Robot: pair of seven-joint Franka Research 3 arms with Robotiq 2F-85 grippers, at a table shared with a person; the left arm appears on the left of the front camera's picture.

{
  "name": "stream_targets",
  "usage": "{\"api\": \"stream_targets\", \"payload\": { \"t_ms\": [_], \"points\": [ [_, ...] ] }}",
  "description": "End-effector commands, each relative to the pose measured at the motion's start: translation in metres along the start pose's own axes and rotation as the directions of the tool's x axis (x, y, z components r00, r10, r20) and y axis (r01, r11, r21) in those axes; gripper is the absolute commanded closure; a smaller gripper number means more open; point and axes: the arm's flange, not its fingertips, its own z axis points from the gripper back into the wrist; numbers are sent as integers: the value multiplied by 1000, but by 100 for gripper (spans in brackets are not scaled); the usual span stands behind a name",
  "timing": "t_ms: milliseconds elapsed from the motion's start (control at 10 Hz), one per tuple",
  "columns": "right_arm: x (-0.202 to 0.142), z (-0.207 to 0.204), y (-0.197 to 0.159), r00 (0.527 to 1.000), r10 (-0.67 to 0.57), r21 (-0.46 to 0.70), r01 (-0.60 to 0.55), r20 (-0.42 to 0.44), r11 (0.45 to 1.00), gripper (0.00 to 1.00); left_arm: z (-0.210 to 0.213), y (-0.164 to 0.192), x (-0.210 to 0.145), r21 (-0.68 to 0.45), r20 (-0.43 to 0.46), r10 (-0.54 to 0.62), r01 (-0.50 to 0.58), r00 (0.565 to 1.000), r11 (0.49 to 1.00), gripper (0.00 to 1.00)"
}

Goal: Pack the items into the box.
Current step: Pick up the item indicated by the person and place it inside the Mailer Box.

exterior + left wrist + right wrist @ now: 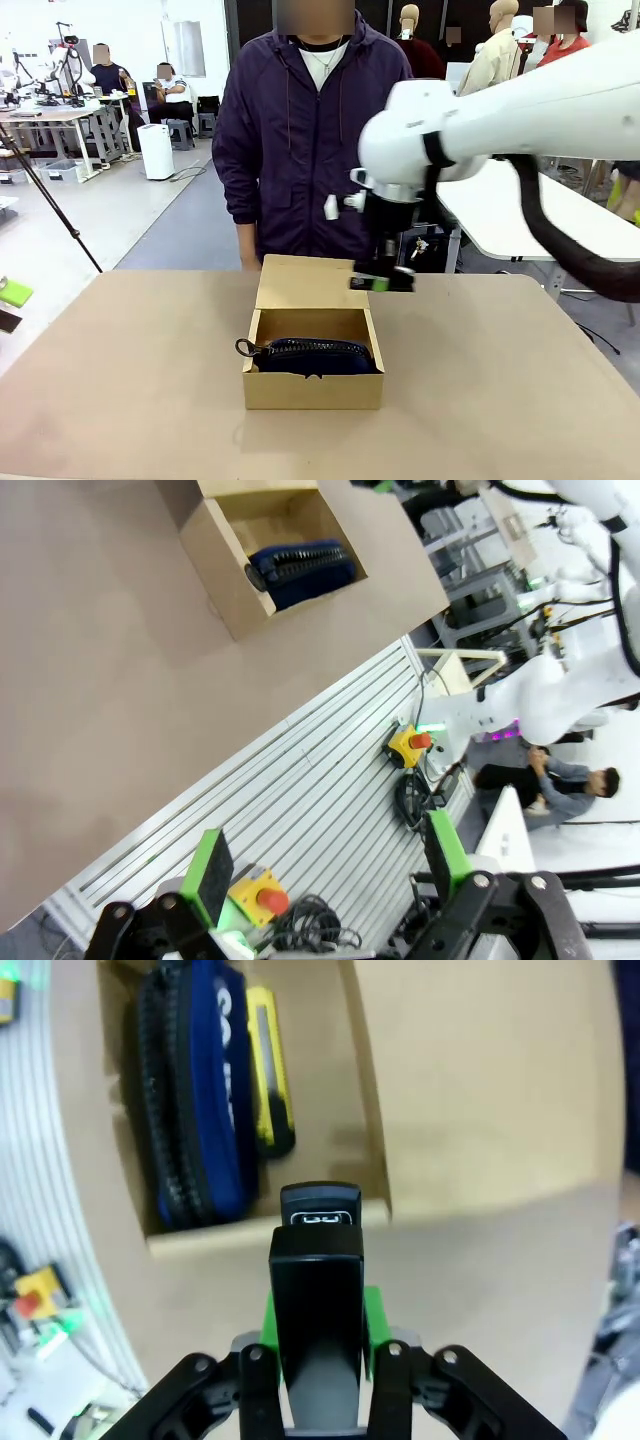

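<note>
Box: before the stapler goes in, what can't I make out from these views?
Front view: the near wall of the box and the pouch hide the floor behind them.
Right wrist view: the stapler, held in the right pincer, covers part of the box wall under it; the top edge cuts off the pouch's end.
Left wrist view: the top edge cuts off the box's flap; the pouch hides what lies behind it.

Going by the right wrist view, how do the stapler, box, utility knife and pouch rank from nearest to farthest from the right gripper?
1. The stapler: clamped in the right gripper.
2. The box: its near wall lies just past the stapler's tip.
3. The utility knife and the pouch: side by side inside the box, too close to call.
</note>
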Motion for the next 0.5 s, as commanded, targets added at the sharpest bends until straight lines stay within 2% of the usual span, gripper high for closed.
{"api": "stream_targets", "payload": {
  "t_ms": [0,100,400],
  "points": [
    [40,3,-2,999,51,19,-52,16,998,100,1,2,-2,1,0,-15,15,1000,1000,0],
    [61,-1,11,994,96,44,-98,44,994,100,1,2,-2,1,0,-15,15,1000,1000,0],
    [103,-43,41,993,117,112,-119,21,987,100,1,2,-2,1,0,-15,15,1000,1000,0]
  ]
}}
